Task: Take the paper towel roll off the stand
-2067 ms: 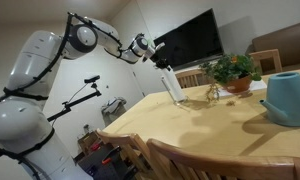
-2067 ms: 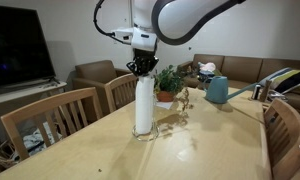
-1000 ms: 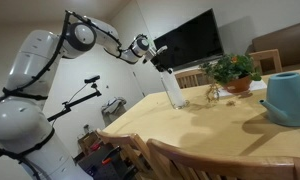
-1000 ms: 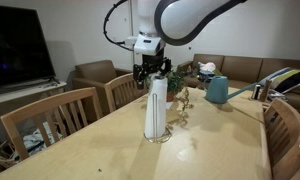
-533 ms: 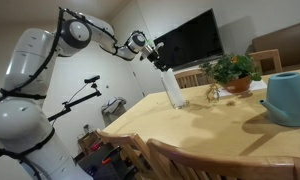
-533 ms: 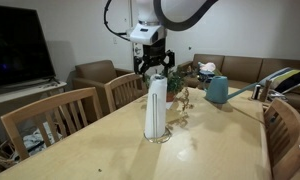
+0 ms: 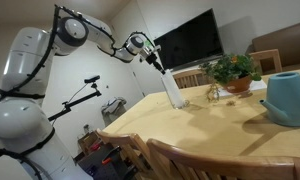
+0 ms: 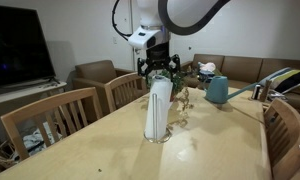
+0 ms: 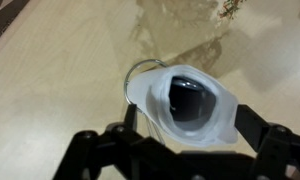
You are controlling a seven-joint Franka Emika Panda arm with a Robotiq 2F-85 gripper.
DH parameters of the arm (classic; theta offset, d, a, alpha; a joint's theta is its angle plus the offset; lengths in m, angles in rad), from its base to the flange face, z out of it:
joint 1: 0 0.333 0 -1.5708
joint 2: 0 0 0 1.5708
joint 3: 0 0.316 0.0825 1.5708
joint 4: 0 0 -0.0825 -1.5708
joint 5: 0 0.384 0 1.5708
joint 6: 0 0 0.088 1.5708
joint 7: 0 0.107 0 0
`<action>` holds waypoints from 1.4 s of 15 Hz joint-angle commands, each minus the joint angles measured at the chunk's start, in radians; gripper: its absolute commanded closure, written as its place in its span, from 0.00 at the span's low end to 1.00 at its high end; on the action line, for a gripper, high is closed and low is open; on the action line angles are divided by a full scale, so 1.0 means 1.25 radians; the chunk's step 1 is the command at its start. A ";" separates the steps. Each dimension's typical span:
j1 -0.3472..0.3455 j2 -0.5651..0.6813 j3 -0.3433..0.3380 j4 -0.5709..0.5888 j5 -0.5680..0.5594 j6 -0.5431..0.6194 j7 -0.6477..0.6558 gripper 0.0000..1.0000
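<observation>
The paper towel roll stands upright on the wooden table, a slim white cylinder on a thin wire stand. In an exterior view the roll sits near the table's far corner. My gripper hangs open just above its top, jaws spread to either side without touching. In the wrist view I look straight down at the roll and into its dark hollow core. My gripper shows one dark finger on each side. The stand's wire ring peeks out beyond the roll.
A potted plant stands just behind the roll, with a teal watering-can-like vessel further back. Wooden chairs line the table's edge. A television stands by the wall. The plant and vessel share the table.
Two seconds ago the gripper was on the roll's top and the roll shifted sideways with it. Since then the gripper has opened wide. The roll has shifted a little.
</observation>
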 commanded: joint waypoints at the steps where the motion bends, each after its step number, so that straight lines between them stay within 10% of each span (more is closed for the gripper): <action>1: 0.013 -0.032 -0.012 -0.045 -0.025 -0.006 0.094 0.00; 21: -0.011 -0.007 -0.002 -0.013 -0.017 -0.015 0.245 0.00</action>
